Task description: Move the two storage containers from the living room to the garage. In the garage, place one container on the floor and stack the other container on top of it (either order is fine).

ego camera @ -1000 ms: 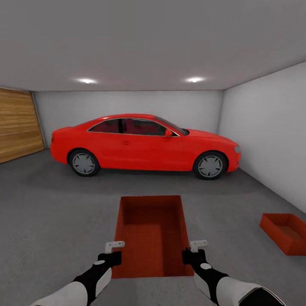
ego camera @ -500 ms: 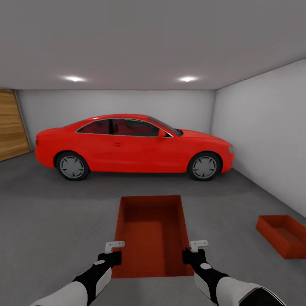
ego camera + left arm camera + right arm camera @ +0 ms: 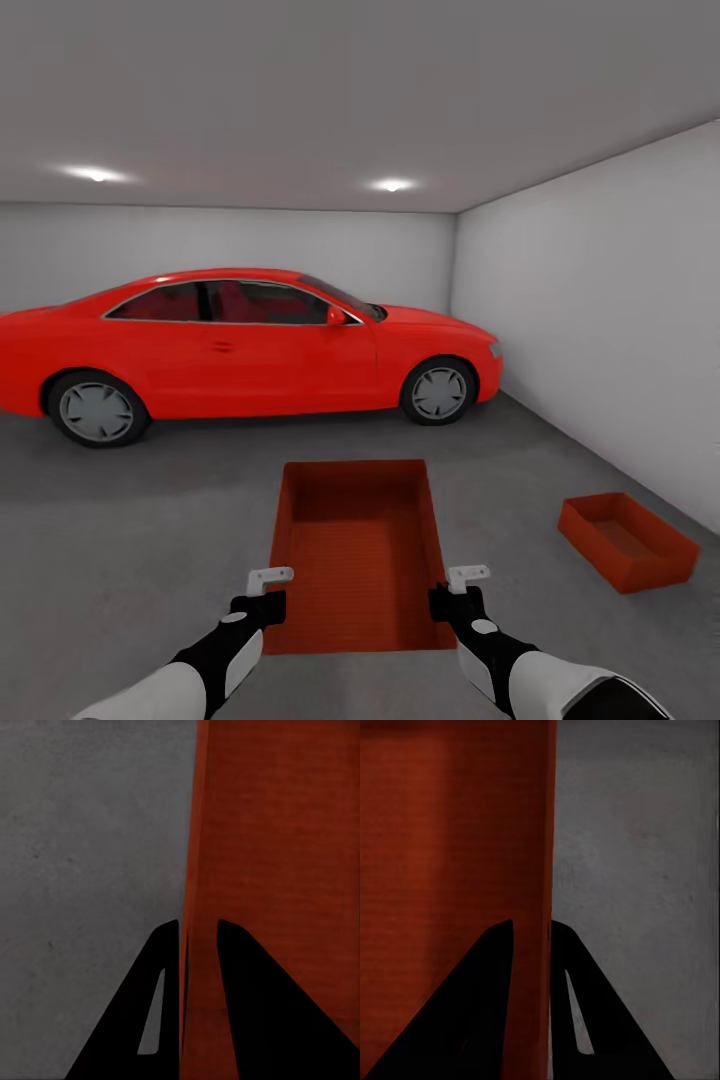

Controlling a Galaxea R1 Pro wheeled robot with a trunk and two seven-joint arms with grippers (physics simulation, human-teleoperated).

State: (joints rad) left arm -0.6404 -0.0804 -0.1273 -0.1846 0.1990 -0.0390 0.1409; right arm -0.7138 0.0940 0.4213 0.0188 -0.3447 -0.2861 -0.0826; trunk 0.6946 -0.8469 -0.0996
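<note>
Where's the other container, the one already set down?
In the head view, the second container sits on the grey floor at right, near the white side wall, right of the held container.

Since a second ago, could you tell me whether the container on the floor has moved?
No: the floor container shifted left in view together with the car and wall; the camera turned.

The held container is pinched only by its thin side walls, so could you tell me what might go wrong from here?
1. Left gripper and right gripper each clamp just one thin wall of the held container; it may slip or flex.
2. Stacking onto the floor container near the right wall leaves little room and could nudge it.
</note>
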